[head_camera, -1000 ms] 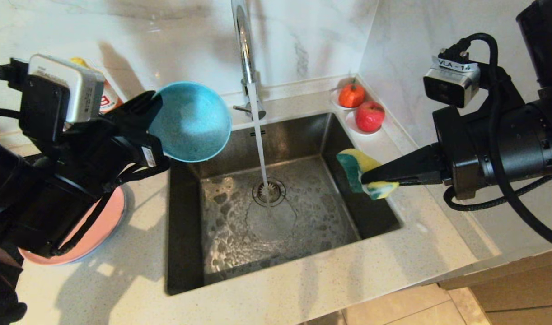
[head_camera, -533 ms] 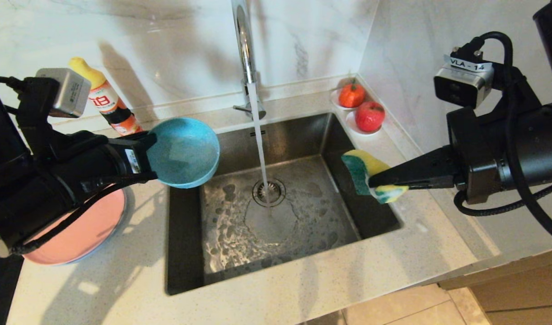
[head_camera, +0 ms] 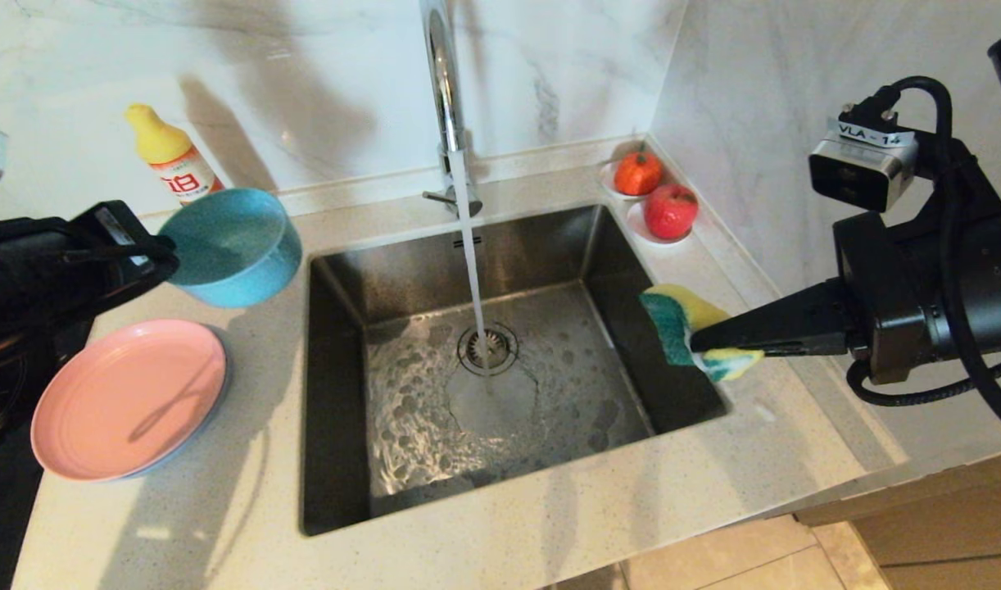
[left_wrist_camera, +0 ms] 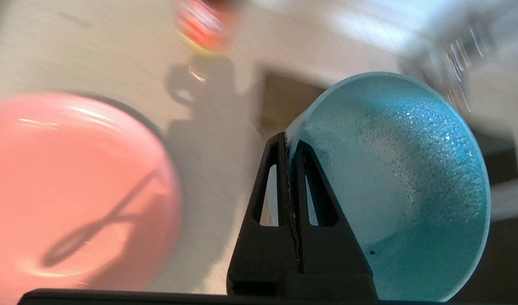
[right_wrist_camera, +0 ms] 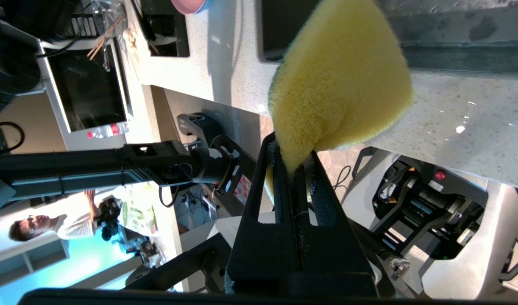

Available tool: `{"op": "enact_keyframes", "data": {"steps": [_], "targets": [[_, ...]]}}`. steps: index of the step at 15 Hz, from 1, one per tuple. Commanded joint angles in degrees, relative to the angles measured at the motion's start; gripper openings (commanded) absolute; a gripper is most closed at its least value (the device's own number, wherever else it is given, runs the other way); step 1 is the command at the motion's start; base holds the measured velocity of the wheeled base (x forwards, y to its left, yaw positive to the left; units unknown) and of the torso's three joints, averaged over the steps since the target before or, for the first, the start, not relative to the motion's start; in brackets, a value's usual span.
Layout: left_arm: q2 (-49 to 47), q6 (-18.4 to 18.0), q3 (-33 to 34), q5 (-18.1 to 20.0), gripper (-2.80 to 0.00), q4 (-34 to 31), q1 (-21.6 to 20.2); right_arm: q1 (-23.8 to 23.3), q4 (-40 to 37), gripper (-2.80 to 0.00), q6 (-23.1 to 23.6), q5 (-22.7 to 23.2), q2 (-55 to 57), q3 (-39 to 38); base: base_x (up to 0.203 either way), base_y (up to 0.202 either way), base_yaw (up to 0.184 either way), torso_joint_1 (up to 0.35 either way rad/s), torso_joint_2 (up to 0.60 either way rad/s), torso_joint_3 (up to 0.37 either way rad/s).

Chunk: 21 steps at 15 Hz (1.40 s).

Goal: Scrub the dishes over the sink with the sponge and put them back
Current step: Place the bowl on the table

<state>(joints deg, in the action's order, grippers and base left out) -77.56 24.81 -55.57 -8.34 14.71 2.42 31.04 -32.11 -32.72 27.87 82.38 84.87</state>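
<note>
The teal-blue bowl (head_camera: 232,246) (left_wrist_camera: 390,186) hangs above the counter just left of the sink (head_camera: 500,360), opening upward. My left gripper (head_camera: 166,246) (left_wrist_camera: 288,142) is shut on its rim. Below it on the counter lies the pink plate (head_camera: 128,397) (left_wrist_camera: 72,186), stacked on a pale plate whose edge barely shows. My right gripper (head_camera: 697,342) (right_wrist_camera: 293,159) is shut on the yellow and green sponge (head_camera: 685,328) (right_wrist_camera: 339,80), held over the sink's right edge.
Water runs from the chrome tap (head_camera: 443,90) onto the drain (head_camera: 487,347). A yellow-capped soap bottle (head_camera: 173,160) stands at the back left. Two saucers with red fruit (head_camera: 656,197) sit in the back right corner by the wall.
My left gripper has carried the bowl left and down, from over the sink's back left corner to above the counter, and levelled it. The right gripper with the sponge drifted slightly right.
</note>
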Motion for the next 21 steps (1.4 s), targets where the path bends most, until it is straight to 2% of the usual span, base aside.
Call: {"op": "enact_keyframes", "data": {"steps": [1, 4, 9, 16, 21], "targets": [[0.0, 0.9, -3.6, -0.2, -2.8, -2.7, -6.3, -0.6, -0.2, -2.8, 0.0, 0.2, -0.5, -0.3, 0.0, 0.0, 0.0, 0.0, 0.0, 0.0], [-0.5, 0.9, -6.2, -0.1, -2.8, -5.3, -15.1, -0.8, -0.2, -2.8, 0.1, 0.2, -0.6, -0.8, 0.0, 0.0, 0.0, 0.0, 0.0, 0.0], [-4.6, 1.2, -10.3, 0.5, -2.8, -5.6, -27.4, -0.8, -0.1, -2.8, 0.2, 0.3, -0.2, -0.9, 0.0, 0.0, 0.0, 0.0, 0.0, 0.0], [-16.5, 7.3, -12.7, 2.6, -2.8, -4.5, -38.1, -0.8, -0.1, -2.8, 0.4, 0.3, -0.1, -1.3, 0.0, 0.0, 0.0, 0.0, 0.0, 0.0], [-23.2, 10.1, -14.7, 4.9, -2.8, -0.7, -42.6, -0.8, 0.0, -2.8, 1.0, 0.3, -0.4, -2.1, 0.0, 0.0, 0.0, 0.0, 0.0, 0.0]]}}
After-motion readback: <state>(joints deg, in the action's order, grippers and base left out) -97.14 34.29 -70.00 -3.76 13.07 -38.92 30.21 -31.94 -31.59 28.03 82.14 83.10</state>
